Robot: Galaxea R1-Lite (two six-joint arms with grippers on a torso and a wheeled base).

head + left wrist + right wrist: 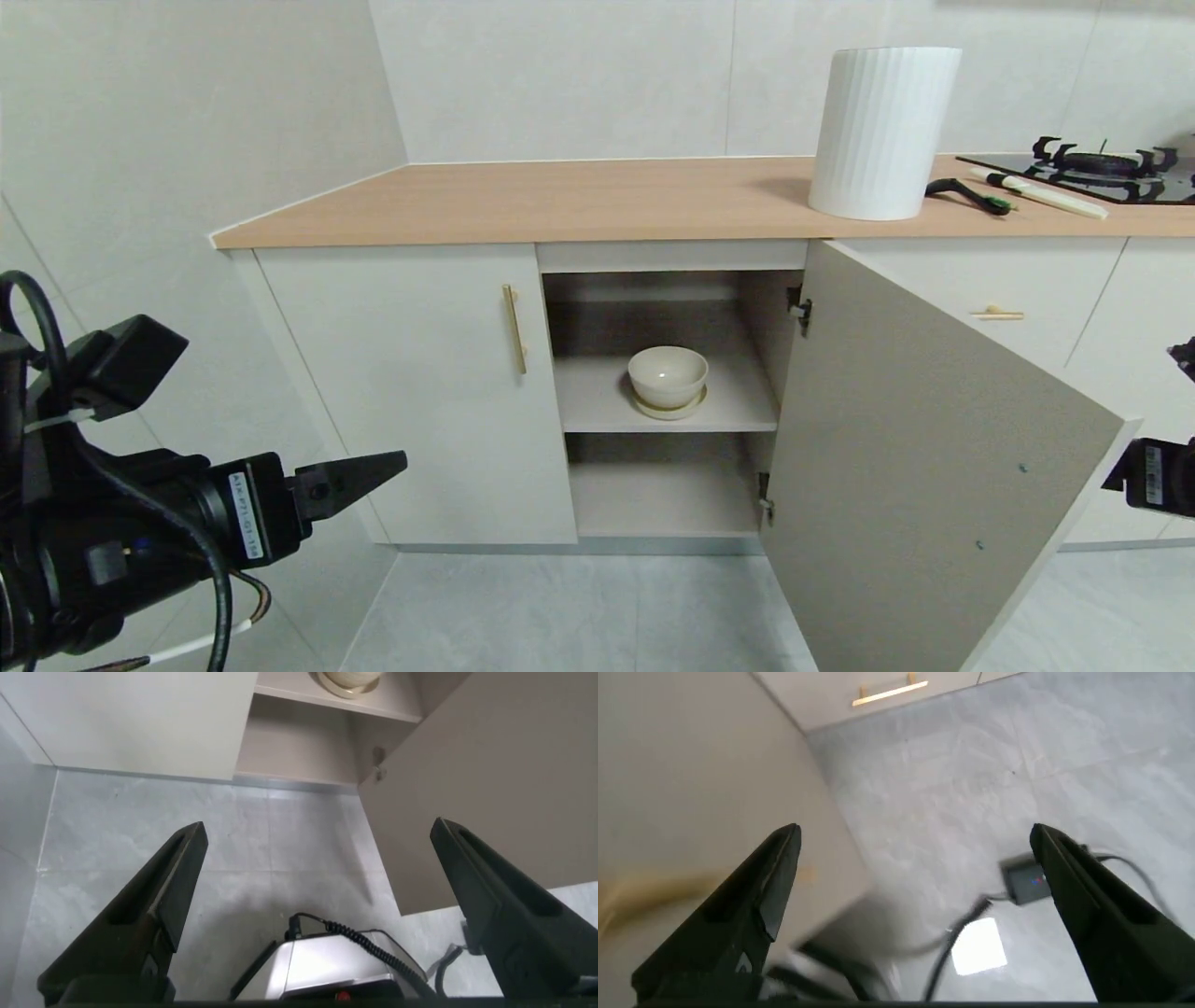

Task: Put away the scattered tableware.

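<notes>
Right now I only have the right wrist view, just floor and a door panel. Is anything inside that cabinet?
Observer: Yes. A cream bowl sits on a saucer on the upper shelf.
Operator: Anything up top?
Observer: A tall white ribbed container stands on the counter, with utensils beside it near the stove.
Operator: And my other arm?
Observer: The left gripper hangs open, low, by the closed left door.
</notes>
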